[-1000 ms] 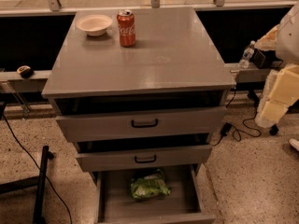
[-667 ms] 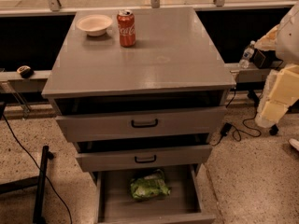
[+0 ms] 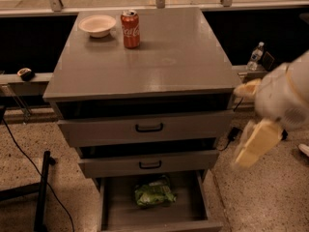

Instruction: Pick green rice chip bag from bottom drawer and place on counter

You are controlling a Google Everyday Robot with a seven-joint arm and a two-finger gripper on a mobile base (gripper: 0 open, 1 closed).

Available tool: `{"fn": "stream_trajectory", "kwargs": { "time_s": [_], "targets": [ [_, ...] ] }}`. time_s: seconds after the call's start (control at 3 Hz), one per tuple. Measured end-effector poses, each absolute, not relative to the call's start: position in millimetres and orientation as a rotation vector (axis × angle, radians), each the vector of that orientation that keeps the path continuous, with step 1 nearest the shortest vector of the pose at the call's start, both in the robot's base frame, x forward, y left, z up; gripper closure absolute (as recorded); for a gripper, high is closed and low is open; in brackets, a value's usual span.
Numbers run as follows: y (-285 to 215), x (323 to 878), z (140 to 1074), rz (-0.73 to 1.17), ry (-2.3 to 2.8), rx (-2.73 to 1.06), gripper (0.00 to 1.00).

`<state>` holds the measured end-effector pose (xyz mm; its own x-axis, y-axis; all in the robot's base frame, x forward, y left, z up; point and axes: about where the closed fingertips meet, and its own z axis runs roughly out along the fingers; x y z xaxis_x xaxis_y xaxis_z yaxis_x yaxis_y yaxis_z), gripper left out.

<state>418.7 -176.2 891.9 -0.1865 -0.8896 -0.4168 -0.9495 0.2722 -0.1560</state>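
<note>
The green rice chip bag [image 3: 154, 193] lies crinkled in the open bottom drawer [image 3: 112, 211], near its middle and toward the back. The counter [image 3: 164, 57] is the grey top of the cabinet, above it. My gripper [image 3: 257, 146] hangs off the pale arm [image 3: 285, 98] to the right of the cabinet, level with the top drawer. It is well clear of the bag and nothing shows in it.
A red soda can [image 3: 130, 29] and a white bowl [image 3: 97, 25] stand at the counter's back left. The top drawer [image 3: 145, 128] and middle drawer [image 3: 149, 164] are pulled out slightly. A water bottle [image 3: 255, 56] stands behind on the right. A black cable and stand [image 3: 41, 192] are on the floor at left.
My arm has swung left and down, closer to the right side of the cabinet. The bag and the drawers have not moved.
</note>
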Motion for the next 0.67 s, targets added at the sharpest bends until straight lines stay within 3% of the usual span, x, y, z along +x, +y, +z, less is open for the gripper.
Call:
{"fn": "stream_trajectory", "kwargs": {
  "time_s": [0.67],
  "targets": [
    [-164.6, 408.2, 865.1, 0.281, 2.112, -1.577, 0.0]
  ]
}}
